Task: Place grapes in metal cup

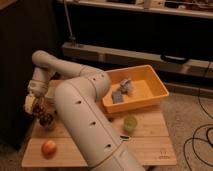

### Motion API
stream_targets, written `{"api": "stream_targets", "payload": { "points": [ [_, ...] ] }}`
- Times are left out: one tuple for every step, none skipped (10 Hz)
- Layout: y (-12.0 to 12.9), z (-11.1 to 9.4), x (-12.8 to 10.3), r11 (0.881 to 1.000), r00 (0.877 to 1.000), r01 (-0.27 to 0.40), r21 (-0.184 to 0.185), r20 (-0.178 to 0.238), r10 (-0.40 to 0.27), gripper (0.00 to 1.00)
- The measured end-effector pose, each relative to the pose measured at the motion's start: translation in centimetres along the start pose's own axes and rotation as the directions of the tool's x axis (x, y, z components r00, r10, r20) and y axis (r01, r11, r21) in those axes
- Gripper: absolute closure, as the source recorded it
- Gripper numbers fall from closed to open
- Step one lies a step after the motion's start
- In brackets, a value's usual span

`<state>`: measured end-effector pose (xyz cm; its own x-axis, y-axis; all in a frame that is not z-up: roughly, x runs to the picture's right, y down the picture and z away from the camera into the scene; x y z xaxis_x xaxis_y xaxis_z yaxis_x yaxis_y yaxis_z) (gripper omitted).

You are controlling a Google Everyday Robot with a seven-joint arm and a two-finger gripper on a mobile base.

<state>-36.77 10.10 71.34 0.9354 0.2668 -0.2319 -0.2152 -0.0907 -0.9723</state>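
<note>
My gripper (36,104) is at the left side of the wooden table (150,145), at the end of the white arm that bends across the middle of the view. The grapes (45,118), a dark purple-brown bunch, sit right below and to the right of the gripper, touching or nearly touching it. I cannot tell whether the gripper holds them. A dull grey shape under the bunch seems to be the metal cup (49,125). It is mostly hidden by the grapes and the dim light.
A red-orange round fruit (48,147) lies at the table's front left. A light green cup (130,123) stands mid-table. A yellow bin (150,80) with grey-blue items (124,89) sits at the back right. Cables (200,140) lie on the floor at right.
</note>
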Motion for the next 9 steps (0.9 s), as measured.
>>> {"api": "stream_targets", "payload": {
  "points": [
    [-0.1, -0.1, -0.1, 1.000, 1.000, 0.002, -0.003, 0.001, -0.002, 1.00],
    [-0.4, -0.1, -0.2, 1.000, 1.000, 0.004, -0.009, 0.000, -0.004, 1.00],
    [-0.6, 0.0, -0.3, 1.000, 1.000, 0.005, -0.017, -0.003, -0.006, 1.00],
    [-0.9, 0.1, -0.5, 1.000, 1.000, 0.009, -0.028, -0.009, -0.009, 1.00],
    [-1.1, 0.5, -0.6, 0.999, 1.000, 0.011, -0.036, -0.018, -0.012, 1.00],
    [-1.3, 0.7, -0.6, 0.999, 1.000, 0.012, -0.042, -0.025, -0.013, 1.00],
    [-1.6, 1.0, -0.6, 0.999, 0.999, 0.011, -0.053, -0.035, -0.013, 1.00],
    [-2.2, 1.4, -0.5, 0.998, 0.999, 0.009, -0.068, -0.044, -0.012, 1.00],
    [-2.2, 1.5, -0.5, 0.997, 0.999, 0.010, -0.071, -0.045, -0.013, 1.00]
  ]
}}
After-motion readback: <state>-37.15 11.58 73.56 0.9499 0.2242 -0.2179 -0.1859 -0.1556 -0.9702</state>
